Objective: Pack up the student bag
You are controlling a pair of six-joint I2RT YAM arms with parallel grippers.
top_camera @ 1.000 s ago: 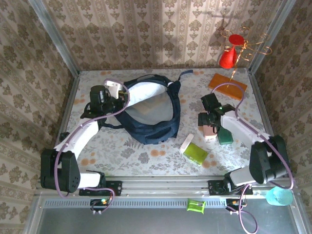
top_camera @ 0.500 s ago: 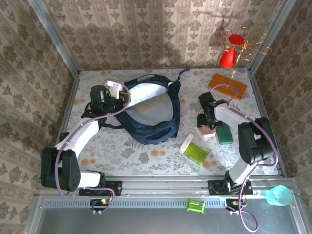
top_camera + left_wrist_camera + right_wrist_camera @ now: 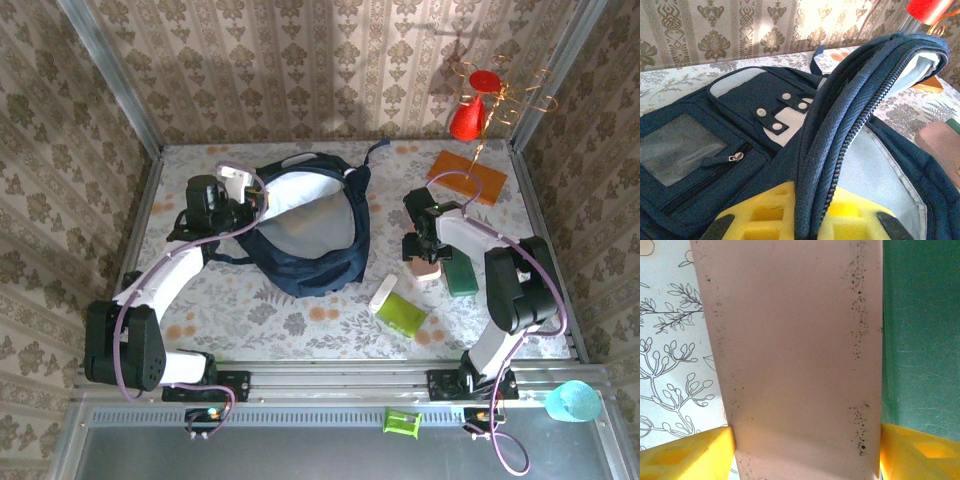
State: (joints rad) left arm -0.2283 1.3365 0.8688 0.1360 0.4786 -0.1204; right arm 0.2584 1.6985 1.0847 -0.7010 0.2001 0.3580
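The student bag (image 3: 312, 245) lies open at the table's middle left, its pale lining facing up. My left gripper (image 3: 248, 207) is shut on the bag's zippered rim, holding the opening up; in the left wrist view the navy rim (image 3: 850, 100) runs between the yellow fingers (image 3: 765, 215). Right of the bag, my right gripper (image 3: 427, 256) points down over a pink box (image 3: 430, 268). In the right wrist view the pink box (image 3: 790, 340) spans the gap and both yellow fingertips (image 3: 685, 455) press its sides.
A dark green book (image 3: 462, 276) lies against the pink box's right side. Nearer the front are a white bar (image 3: 383, 293) and a lime-green box (image 3: 403, 314). An orange slab (image 3: 467, 176) and a red cone on a wire stand (image 3: 468, 116) occupy the back right corner.
The right arm's elbow has swung up and in toward the table. Its jaws have narrowed onto the pink box. The left arm and bag have not moved.
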